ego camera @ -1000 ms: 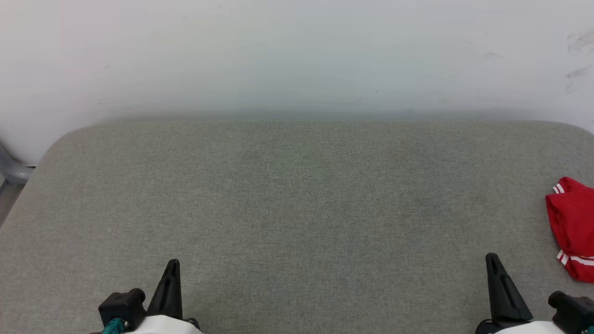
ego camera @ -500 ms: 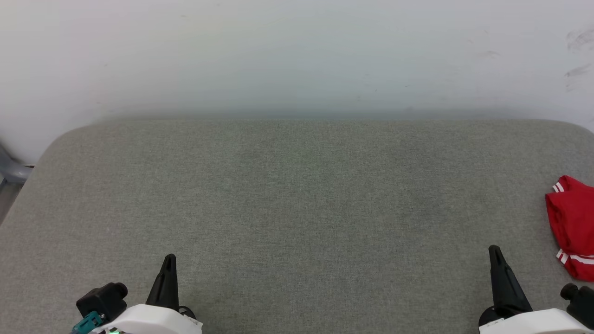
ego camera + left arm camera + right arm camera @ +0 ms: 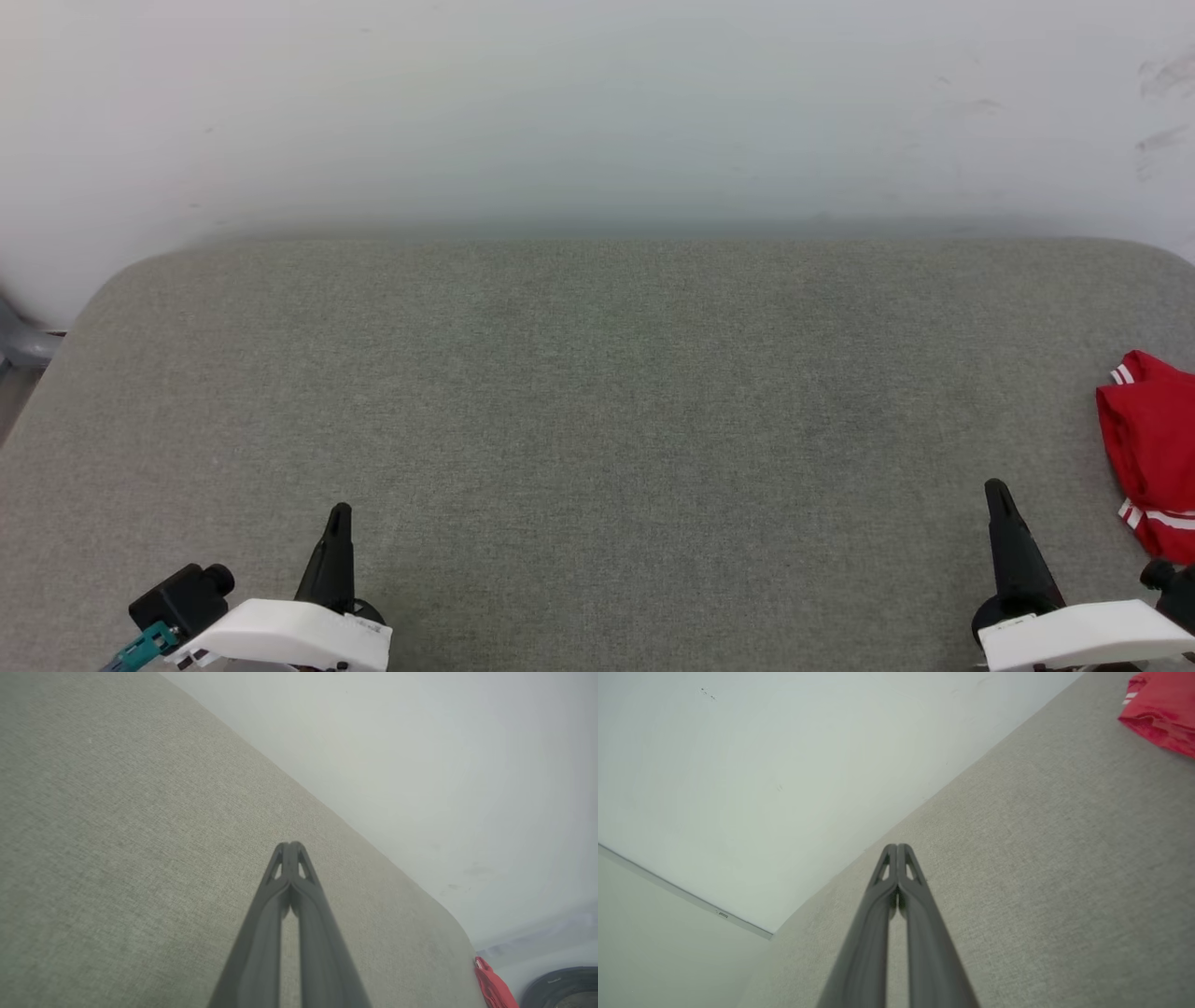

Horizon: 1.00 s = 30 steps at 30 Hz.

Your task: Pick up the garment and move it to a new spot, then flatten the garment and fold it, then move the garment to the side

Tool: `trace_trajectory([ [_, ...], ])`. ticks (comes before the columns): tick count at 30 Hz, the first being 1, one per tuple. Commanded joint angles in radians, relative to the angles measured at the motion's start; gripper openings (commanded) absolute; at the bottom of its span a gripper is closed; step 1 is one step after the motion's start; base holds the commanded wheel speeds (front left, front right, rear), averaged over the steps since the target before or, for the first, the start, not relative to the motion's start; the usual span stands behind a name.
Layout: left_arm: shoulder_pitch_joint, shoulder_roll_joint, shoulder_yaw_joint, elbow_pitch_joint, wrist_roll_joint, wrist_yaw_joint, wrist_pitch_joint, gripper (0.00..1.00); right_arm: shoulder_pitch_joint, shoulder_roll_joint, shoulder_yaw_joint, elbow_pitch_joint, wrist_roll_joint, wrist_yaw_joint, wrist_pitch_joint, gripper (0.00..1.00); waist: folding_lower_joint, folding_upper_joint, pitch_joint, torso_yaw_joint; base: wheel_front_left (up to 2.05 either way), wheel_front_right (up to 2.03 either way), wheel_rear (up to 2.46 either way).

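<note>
Grey woven-fabric table top point(image 3: 597, 392), rounded far corners, pushed against a plain white wall point(image 3: 597, 112) with a few scuff marks at upper right.

Garment point(image 3: 1150, 439): red, folded into a compact bundle. It lies on the table at the far right side and the head view's edge cuts it off. White stripe trim shows at its top and bottom edges. Count: one.

Right gripper point(image 3: 997, 487): low right in head view, fingers pointing away from the robot and pressed together tip to tip, holding nothing. The garment is to its right and slightly beyond the tip, near but apart, with bare table between them. In the right wrist view the garment point(image 3: 1160, 709) is in the top right corner, off to the side of the closed fingers point(image 3: 878, 933), not in line with them.

Left gripper point(image 3: 340, 511): low left in head view, also clamped shut and empty. The garment is well apart from it, across nearly the whole table width. The left wrist view shows a red sliver of it at the table's far end, bottom right.

Counts: two grippers, one per arm, each with two dark fingers; two white wrist housings point(image 3: 280, 635); two black camera modules point(image 3: 182, 597); one teal connector point(image 3: 140, 646) at the left wrist. One grey fitting point(image 3: 14, 341) at the left edge beside the table, too cropped to identify.
</note>
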State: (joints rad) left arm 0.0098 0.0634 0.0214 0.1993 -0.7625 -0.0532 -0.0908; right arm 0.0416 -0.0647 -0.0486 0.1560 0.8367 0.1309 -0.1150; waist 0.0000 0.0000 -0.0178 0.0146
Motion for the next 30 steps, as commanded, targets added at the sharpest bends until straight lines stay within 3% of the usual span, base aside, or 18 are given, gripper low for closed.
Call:
trace_trajectory([
  [1,-0.029,0.002,0.008,-0.008,-0.030,-0.006,0.006,0.00,-0.025,-0.010,-0.002,-0.007,0.030,0.000,0.005,0.00,0.0000,0.0000,0.000,0.000,0.00,0.00,0.00],
  [30,-0.074,-0.005,0.047,0.016,-0.403,-0.040,0.098,0.00,-0.085,-0.011,-0.016,0.036,0.383,0.000,0.096,0.00,0.0000,0.0000,0.008,-0.005,0.00,0.00,0.00],
])
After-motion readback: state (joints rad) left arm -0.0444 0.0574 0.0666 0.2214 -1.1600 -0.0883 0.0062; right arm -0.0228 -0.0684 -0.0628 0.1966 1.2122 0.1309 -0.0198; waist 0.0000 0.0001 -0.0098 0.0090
